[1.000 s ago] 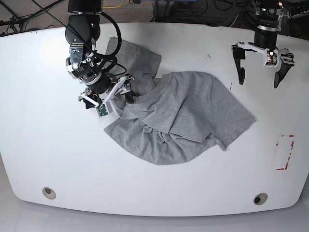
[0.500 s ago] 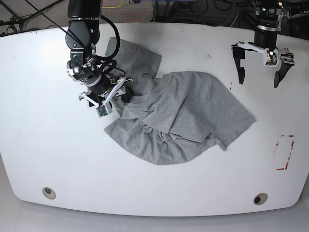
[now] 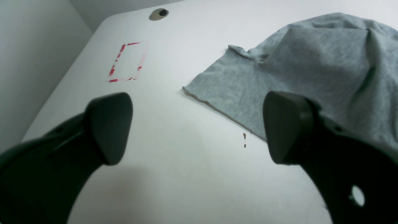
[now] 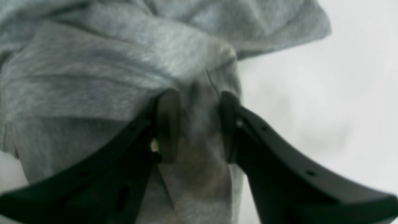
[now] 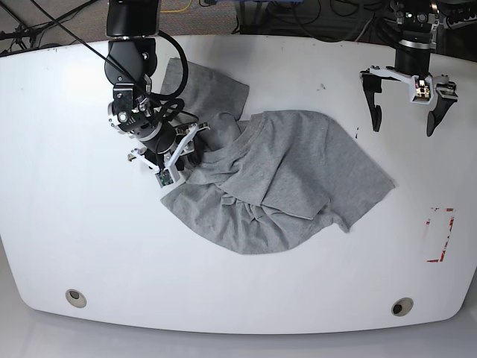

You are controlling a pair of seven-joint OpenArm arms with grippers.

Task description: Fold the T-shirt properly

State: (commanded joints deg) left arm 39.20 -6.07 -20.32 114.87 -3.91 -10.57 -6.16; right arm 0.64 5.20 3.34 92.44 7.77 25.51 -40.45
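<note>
Partly open over T-shirt [image 4: 192, 77] fabric, right hand [image 4: 199, 124].

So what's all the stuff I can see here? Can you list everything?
T-shirt: one, grey, crumpled in the middle of the table.
Table: one, white, under everything.
Taped rectangle: one, red, near the table's edge on the base view's right.
Round holes: two, in the table's near corners; the other is here.
Small dark marks: a few, on the table beyond the shirt.
Cables: several, dark, behind the table.
Right end effector: one, black, partly open, over the shirt.
Left end effector: one, black, open, above bare table.
</note>
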